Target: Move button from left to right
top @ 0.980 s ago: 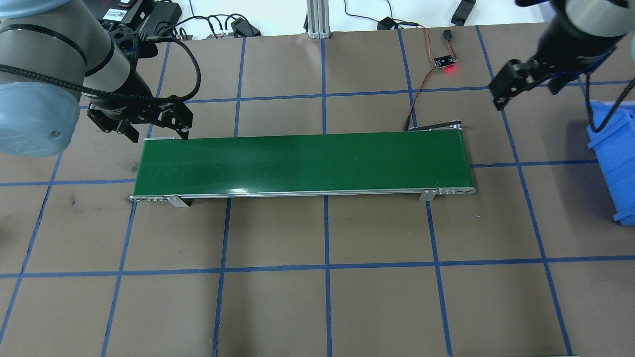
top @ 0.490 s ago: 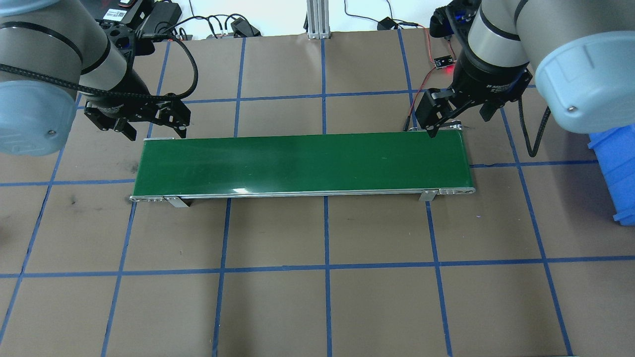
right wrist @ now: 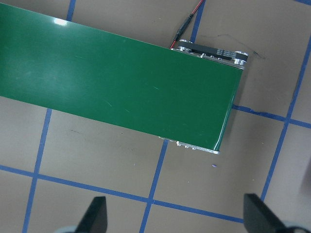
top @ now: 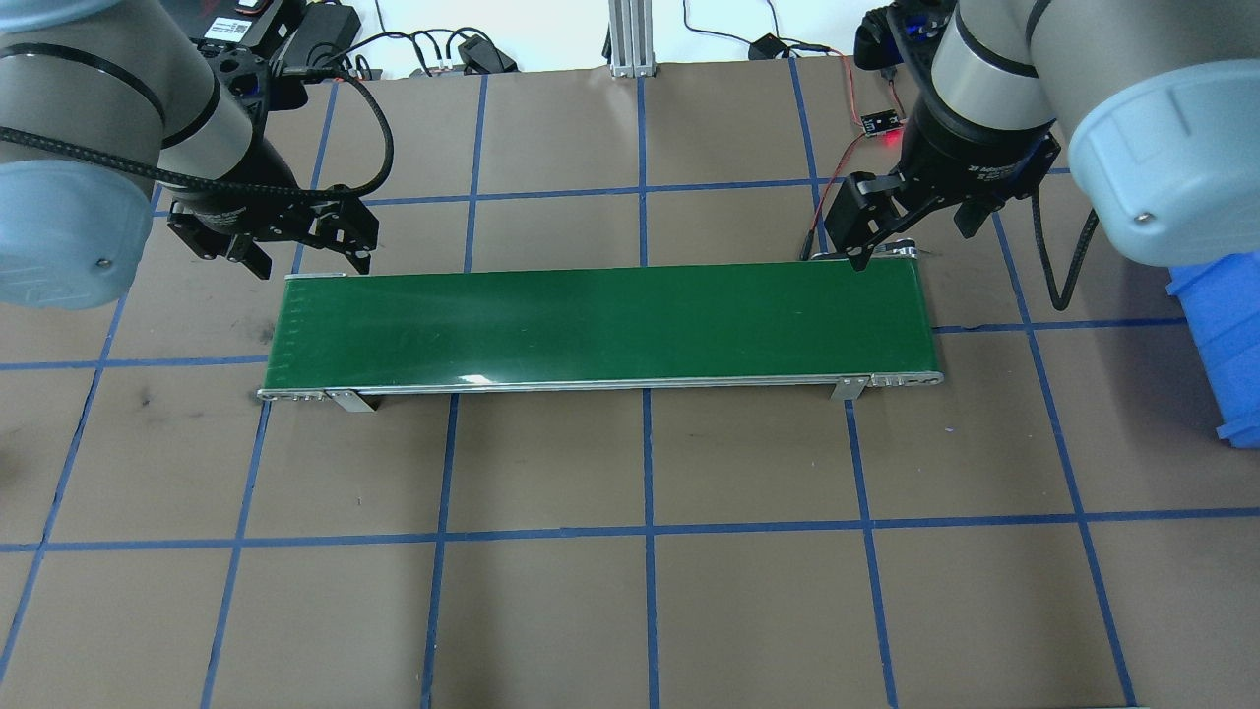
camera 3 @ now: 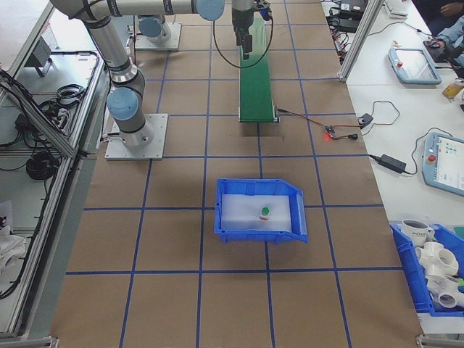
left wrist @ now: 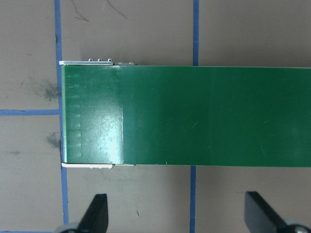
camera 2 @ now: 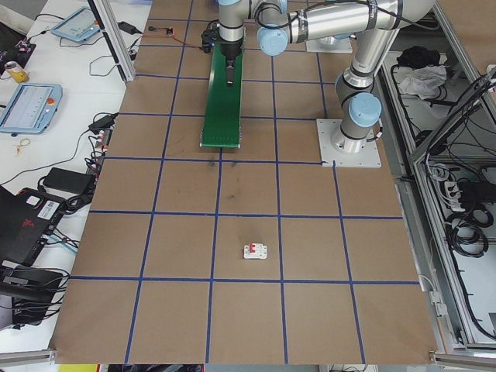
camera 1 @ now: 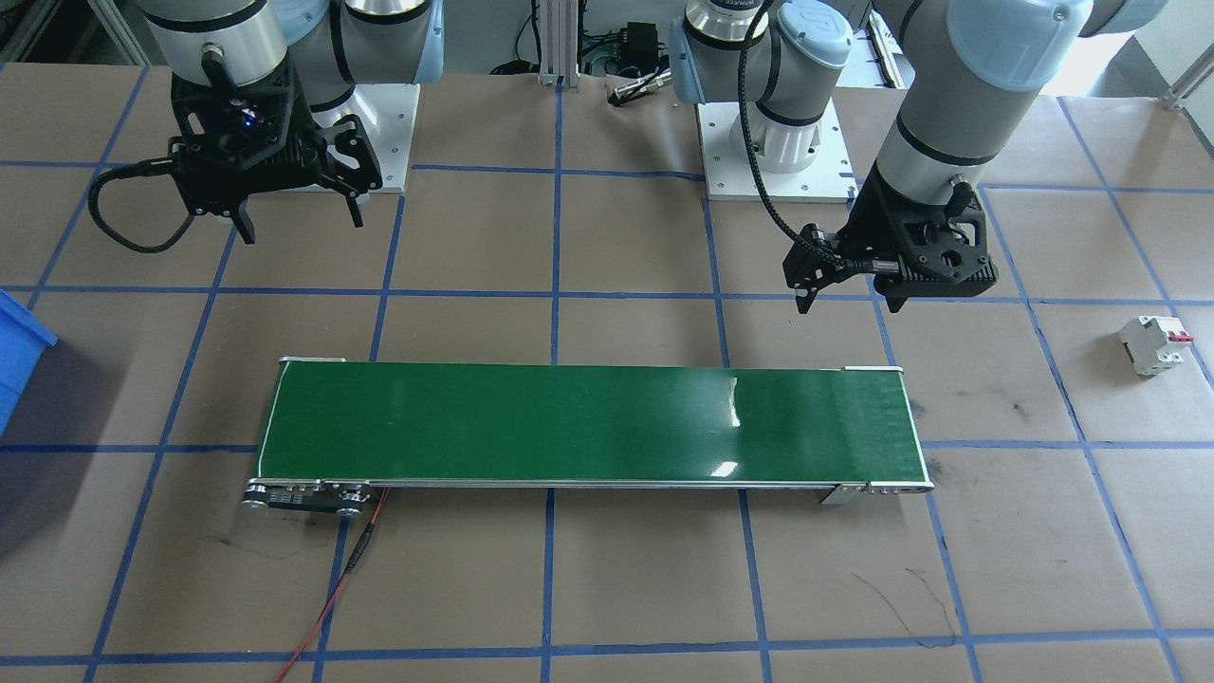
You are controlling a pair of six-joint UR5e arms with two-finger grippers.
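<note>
The button, green-capped, lies inside the blue bin in the exterior right view, far from both grippers. My left gripper hangs open and empty just behind the left end of the green conveyor belt; its wrist view shows that belt end bare beyond the spread fingertips. My right gripper hovers open and empty behind the belt's right end. The front-facing view shows the left gripper and the right gripper both above the table.
A white circuit breaker with a red tab lies on the table beyond the robot's left side. A small sensor board with a red light and its wires sit behind the belt's right end. The blue bin's edge shows at the right.
The right arm swung in from the far right to the belt's right end, then held almost still. The left gripper stayed still. Both stayed open.
</note>
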